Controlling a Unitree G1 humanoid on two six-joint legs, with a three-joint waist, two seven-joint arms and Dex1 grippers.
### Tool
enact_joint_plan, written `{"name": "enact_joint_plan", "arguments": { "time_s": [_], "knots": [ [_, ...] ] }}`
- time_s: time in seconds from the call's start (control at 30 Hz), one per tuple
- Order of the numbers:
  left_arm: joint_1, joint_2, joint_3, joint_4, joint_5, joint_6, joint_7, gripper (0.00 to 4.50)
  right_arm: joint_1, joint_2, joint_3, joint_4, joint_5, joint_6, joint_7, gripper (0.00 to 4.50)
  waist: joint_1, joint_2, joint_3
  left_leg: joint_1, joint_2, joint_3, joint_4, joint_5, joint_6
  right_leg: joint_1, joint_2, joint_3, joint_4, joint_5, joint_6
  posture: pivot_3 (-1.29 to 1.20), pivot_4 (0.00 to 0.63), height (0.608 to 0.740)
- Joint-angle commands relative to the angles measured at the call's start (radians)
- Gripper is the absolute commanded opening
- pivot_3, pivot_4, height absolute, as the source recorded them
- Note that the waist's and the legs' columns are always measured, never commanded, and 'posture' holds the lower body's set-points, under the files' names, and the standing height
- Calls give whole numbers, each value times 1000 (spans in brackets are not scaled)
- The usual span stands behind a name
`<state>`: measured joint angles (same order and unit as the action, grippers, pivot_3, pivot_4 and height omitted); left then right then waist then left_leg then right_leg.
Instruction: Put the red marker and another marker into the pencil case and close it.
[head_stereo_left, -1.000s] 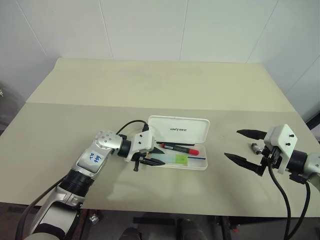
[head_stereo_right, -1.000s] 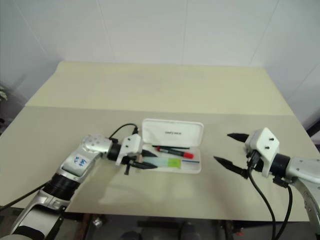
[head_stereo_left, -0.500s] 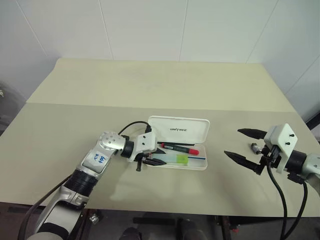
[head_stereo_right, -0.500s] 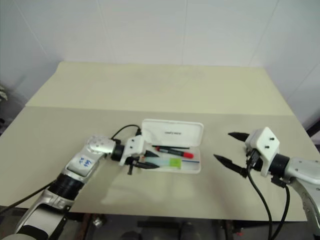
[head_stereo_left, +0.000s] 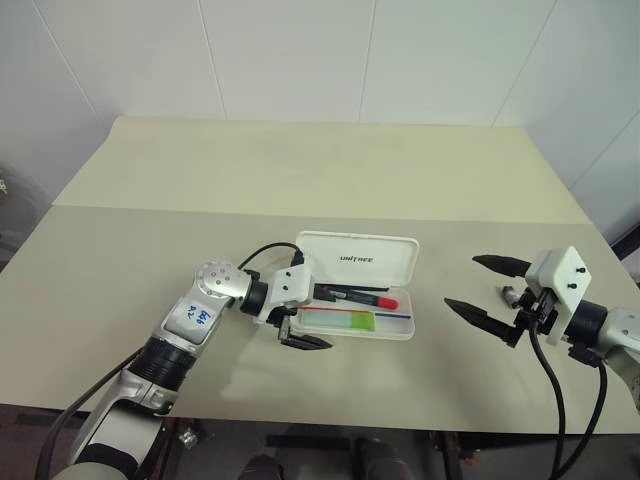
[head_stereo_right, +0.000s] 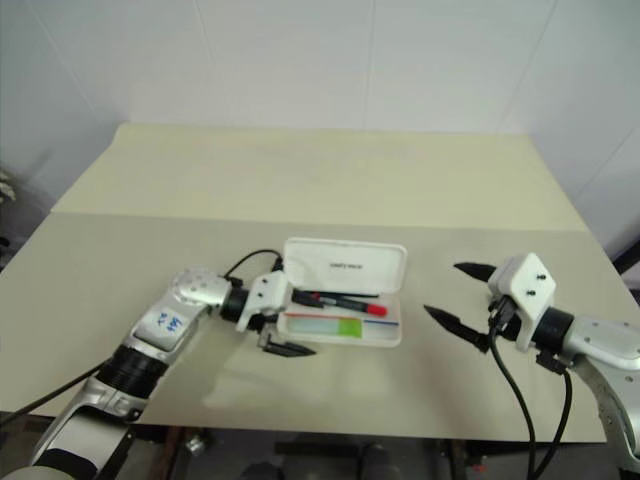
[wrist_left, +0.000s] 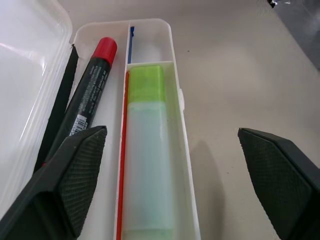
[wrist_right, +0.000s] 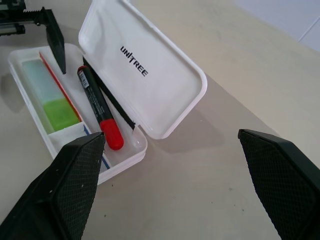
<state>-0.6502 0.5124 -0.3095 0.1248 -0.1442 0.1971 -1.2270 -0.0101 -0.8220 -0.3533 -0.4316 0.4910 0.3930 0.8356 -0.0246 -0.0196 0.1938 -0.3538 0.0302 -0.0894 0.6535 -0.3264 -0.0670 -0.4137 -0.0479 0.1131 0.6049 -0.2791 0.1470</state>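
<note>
Pencil case (wrist_right: 150, 80) lies open on surface (wrist_right: 225, 165) w/ lid up, red marker (wrist_right: 99, 110) & green-ended marker (wrist_right: 50, 95) side by side inside, left hand (wrist_right: 35, 22) at case's left end, right hand's fingers (wrist_right: 70, 190) spread wide.

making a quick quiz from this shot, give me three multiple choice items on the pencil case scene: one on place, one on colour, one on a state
1. Where does the slim black marker with the red end lie?
A. inside the flat white plastic pencil case
B. on the table beside the case
C. in the right gripper

2. What colour is the end of the stubby pale highlighter?
A. orange
B. green
C. purple

3. How does the case lid stand?
A. shut
B. taken off
C. open

Key: 1 A, it lies in the tray next to the lid hinge. 2 B, the left wrist view shows a bright green end. 3 C, the lid is swung back, both markers bared.
</note>
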Motion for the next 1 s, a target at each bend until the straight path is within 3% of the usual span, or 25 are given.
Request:
{"name": "enact_joint_plan", "arguments": {
  "time_s": [0.03,0.4,0.7,1.0],
  "knots": [
    [-2,-6,47,-71,-67,2,-16,4478,-2,23,11,-25,-18,23,-64,4500,0,0,0,0,0,0,0,0,0,0,0,0,0,0,0,0,150,740],
    [-22,39,187,-188,-258,175,-18,4478,-67,92,-33,170,-91,146,-291,4500,-2,0,0,0,0,0,0,0,0,0,0,0,2,0,0,0,150,740],
    [-79,115,299,-254,-417,343,-16,4478,-139,47,-44,446,-98,112,-208,4500,-4,0,0,1,0,0,-1,0,1,0,0,0,1,0,0,0,150,740],
    [-86,141,330,-269,-424,349,21,4478,-164,75,19,537,-125,75,-155,4500,-5,0,0,1,0,0,0,1,1,0,0,0,2,0,0,0,150,740]
  ]
}}
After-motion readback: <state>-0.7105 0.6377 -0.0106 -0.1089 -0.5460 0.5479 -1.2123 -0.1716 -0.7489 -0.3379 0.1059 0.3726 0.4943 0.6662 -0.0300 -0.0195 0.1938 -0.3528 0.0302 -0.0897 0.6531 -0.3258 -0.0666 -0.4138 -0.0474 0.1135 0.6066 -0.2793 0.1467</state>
